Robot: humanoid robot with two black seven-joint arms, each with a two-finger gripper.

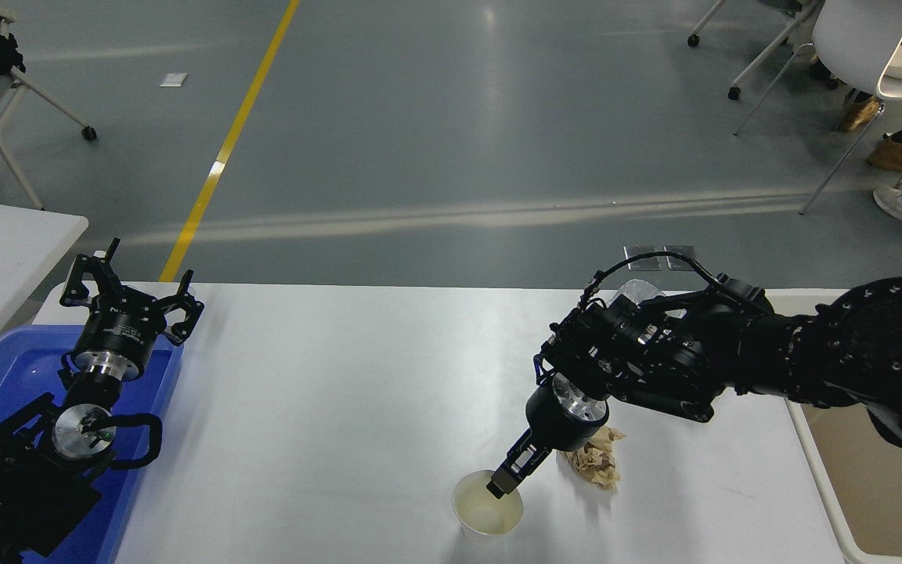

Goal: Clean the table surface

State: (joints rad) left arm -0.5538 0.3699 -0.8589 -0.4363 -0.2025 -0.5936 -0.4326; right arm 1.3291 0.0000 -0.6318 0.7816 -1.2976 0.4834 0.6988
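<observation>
Table surface (pixel 341 407): right gripper (pixel 498 487) fingers pinch paper cup (pixel 487 513) rim; left gripper (pixel 131 291) spread; cup base cropped.

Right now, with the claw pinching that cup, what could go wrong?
1. The right claw pinches only the rim of the cup, which already looks tilted. It might slip out or the thin wall might crumple.
2. There seems to be no liquid at the bottom of the cup. If it tips further, it could still topple on the table.
3. The crumpled paper lies right beside the arm and might get knocked away.
</observation>
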